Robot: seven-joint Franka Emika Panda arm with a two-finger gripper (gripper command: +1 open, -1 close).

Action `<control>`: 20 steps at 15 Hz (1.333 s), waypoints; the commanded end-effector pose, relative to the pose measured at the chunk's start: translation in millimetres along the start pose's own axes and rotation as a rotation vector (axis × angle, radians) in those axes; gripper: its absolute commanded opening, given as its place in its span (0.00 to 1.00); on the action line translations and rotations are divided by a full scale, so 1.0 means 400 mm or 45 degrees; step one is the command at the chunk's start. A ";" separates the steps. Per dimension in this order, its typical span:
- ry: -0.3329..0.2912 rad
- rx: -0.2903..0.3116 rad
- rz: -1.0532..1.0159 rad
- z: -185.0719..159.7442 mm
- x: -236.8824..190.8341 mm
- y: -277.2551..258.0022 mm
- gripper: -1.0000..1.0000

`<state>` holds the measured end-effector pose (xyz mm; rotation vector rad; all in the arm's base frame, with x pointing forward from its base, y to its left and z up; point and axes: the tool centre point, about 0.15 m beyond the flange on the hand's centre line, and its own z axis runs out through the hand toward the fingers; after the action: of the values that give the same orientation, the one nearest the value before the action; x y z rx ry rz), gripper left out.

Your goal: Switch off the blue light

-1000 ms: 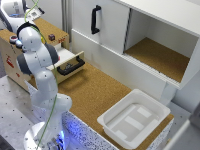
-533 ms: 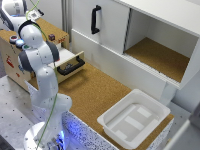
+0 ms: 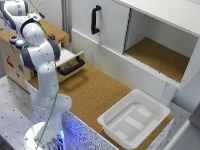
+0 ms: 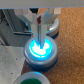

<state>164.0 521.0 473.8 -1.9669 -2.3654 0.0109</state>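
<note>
The blue light, a round glowing dome on a grey ring base, sat on the wooden box at the exterior view's left, close to its top edge. The fingers stood directly over it, drawn narrow, seemingly touching the dome, though blur hid the contact. A green button lay just beside. The cork worktop lay open around the white tray.

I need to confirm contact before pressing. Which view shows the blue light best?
The wrist view. The blue light fills the middle of the picture, glowing in its grey ring, with the tool directly over it. In the exterior view the light is visible too, but small, on the wooden box at the left.
</note>
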 end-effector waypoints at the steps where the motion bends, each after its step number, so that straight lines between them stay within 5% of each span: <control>1: -0.092 0.053 0.013 0.043 0.032 0.033 0.00; 5: -0.119 0.091 0.052 0.095 0.008 0.020 0.00; 10: -0.064 -0.151 0.115 -0.199 0.009 0.044 0.00; 11: -0.075 -0.190 0.091 -0.265 0.013 0.053 1.00; 14: -0.147 -0.258 0.070 -0.320 0.007 0.083 1.00; 20: -0.126 -0.294 0.042 -0.320 0.017 0.106 1.00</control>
<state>202.2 507.3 581.5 -2.1033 -2.3911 -0.2613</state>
